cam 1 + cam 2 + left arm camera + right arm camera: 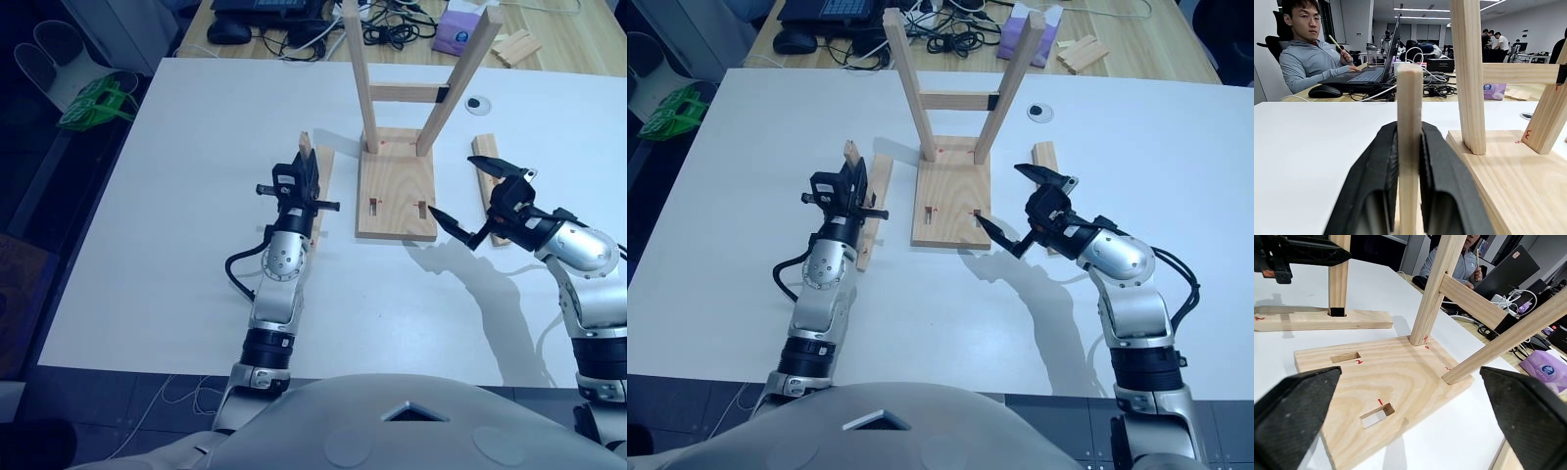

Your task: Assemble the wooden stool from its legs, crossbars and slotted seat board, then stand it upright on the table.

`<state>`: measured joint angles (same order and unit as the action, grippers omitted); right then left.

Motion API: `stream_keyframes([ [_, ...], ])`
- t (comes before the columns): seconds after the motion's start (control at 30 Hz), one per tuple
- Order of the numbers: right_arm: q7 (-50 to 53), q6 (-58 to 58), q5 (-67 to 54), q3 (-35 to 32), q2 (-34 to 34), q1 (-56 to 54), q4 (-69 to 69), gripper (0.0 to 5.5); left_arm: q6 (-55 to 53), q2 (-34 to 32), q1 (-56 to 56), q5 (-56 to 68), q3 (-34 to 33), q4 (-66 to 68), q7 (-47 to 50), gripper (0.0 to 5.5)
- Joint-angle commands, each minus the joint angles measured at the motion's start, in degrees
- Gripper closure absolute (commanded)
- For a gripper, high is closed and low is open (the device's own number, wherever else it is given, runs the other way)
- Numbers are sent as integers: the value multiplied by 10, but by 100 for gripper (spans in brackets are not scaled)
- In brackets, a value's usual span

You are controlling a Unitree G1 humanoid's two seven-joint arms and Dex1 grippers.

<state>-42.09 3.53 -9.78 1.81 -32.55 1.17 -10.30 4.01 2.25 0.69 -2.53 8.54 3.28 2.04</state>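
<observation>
Pale-wood slotted seat board lay flat, two pale square legs with crossbar standing in its far slots. Left gripper was clamped on upright wooden post left of board; right gripper gaped empty by board's right edge

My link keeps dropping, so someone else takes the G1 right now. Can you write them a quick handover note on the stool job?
Left gripper: shut on a crossbar, held upright, its lower end on a wooden bar lying flat left of the seat board.
Right gripper: open, holding nothing, hovering off the board's near right corner.
Done: two legs stand in the board's far slots, joined by a crossbar.
Left: both near slots are empty, and a loose wooden piece lies right of the board. Fit those parts, then turn the stool onto its legs.
</observation>
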Motion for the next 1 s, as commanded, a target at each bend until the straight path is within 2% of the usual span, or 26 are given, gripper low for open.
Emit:
stream_keyframes([
  [0.03,-6,1,2,1,-5,-13,4,10,-64,-3,-26,-12,-12,48,16,510],
  [0.3,-5,1,2,2,-3,-18,8,10,-100,-4,-30,-5,-14,84,-4,510],
  [0.5,-5,2,-1,-1,-3,-16,9,10,-109,17,-39,61,-58,117,-15,510],
  [0.73,-6,-1,1,0,-4,-19,12,10,12,-10,-54,-22,0,166,-4,510],
  [0.87,-7,-2,1,1,-4,-19,11,10,144,-2,-45,-20,-14,280,1,510],
  [1.0,-10,-2,0,0,-7,-25,13,10,216,2,-38,0,-29,340,-17,510],
])
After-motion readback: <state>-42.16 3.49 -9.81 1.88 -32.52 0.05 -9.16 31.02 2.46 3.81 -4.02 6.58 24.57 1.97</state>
